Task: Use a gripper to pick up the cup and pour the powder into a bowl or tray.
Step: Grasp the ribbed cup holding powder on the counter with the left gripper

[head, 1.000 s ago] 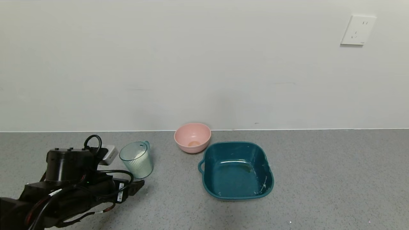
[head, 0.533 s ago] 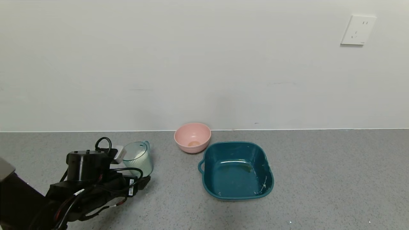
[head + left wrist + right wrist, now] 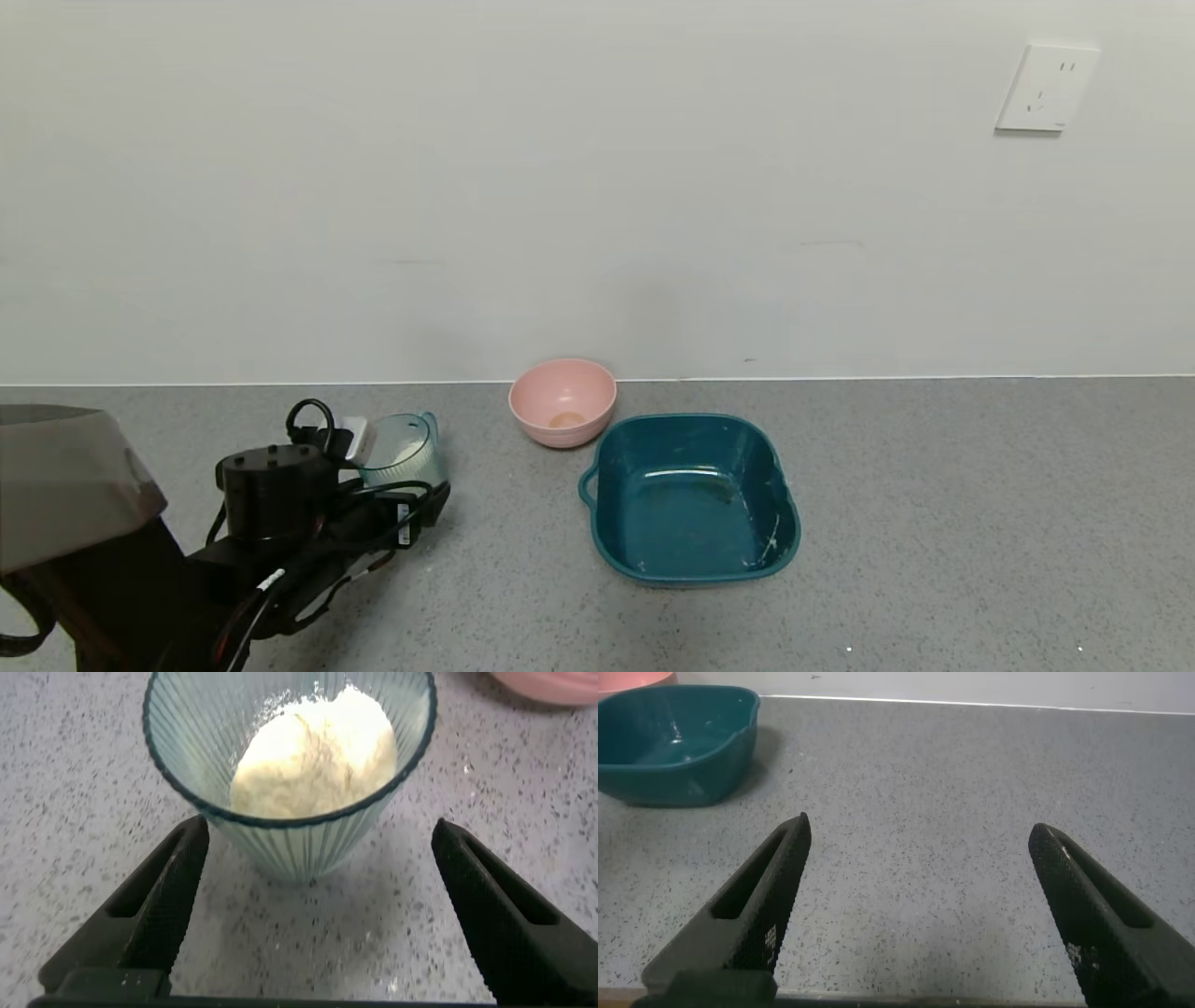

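On a grey speckled countertop (image 3: 934, 485) against a pale wall, one small see-through teal cup (image 3: 403, 452) stands upright toward the robot's left, holding a single mound of cream-white powder (image 3: 313, 751) heaped against one side. The left gripper (image 3: 411, 504) sits at counter level just in front of the cup; in its wrist view the two black fingers (image 3: 154, 910) are spread wide, one on each side of the cup's ribbed lower wall, with bare counter between each finger and the plastic, so nothing is held. The cup looks light and thin-walled, likely to flex or slip if squeezed hard, and its tapered, ribbed sides suggest the firmest hold is across the middle of the body, below the rim and clear of the small handle (image 3: 428, 420) on its far side. The loose powder will probably shift and spill if the cup tips early. To the right stand one round pink bowl (image 3: 562, 401) and, just beside it and nearer the robot, one larger dark teal basin (image 3: 693, 497), well apart from the cup. The right gripper (image 3: 915, 905) hangs idle over bare counter, its fingers also wide apart. One white wall socket (image 3: 1046, 89) is mounted high on the right.
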Motion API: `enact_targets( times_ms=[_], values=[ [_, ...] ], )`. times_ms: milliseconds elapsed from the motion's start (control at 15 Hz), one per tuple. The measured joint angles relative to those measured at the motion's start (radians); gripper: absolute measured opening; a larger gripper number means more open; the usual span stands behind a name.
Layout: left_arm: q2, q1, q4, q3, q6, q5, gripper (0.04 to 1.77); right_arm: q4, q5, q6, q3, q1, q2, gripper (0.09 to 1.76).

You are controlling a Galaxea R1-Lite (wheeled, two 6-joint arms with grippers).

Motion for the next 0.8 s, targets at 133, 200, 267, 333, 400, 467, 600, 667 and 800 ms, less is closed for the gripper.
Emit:
enact_targets(
  times_ms=[133, 200, 267, 333, 400, 467, 600, 667, 800],
  values=[
    [0.059, -0.001, -0.128, 0.028, -0.001, 0.009, 1.72, 0.0, 0.0, 0.0, 0.0, 0.0, 0.0, 1.7],
    [0.088, -0.003, -0.183, 0.043, 0.0, 0.011, 1.72, 0.0, 0.0, 0.0, 0.0, 0.0, 0.0, 1.7],
    [0.117, -0.005, -0.242, 0.057, 0.001, 0.012, 1.72, 0.0, 0.0, 0.0, 0.0, 0.0, 0.0, 1.7],
    [0.154, -0.005, -0.301, 0.07, 0.003, 0.015, 1.72, 0.0, 0.0, 0.0, 0.0, 0.0, 0.0, 1.7],
    [0.18, -0.006, -0.314, 0.08, 0.0, 0.02, 1.72, 0.0, 0.0, 0.0, 0.0, 0.0, 0.0, 1.7],
    [0.202, -0.006, -0.322, 0.083, -0.004, 0.023, 1.72, 0.0, 0.0, 0.0, 0.0, 0.0, 0.0, 1.7],
    [0.223, -0.006, -0.323, 0.081, -0.02, 0.023, 1.72, 0.0, 0.0, 0.0, 0.0, 0.0, 0.0, 1.7],
    [0.227, -0.006, -0.324, 0.077, -0.022, 0.023, 1.72, 0.0, 0.0, 0.0, 0.0, 0.0, 0.0, 1.7],
    [0.229, -0.006, -0.324, 0.062, -0.024, 0.024, 1.72, 0.0, 0.0, 0.0, 0.0, 0.0, 0.0, 1.7]
  ],
)
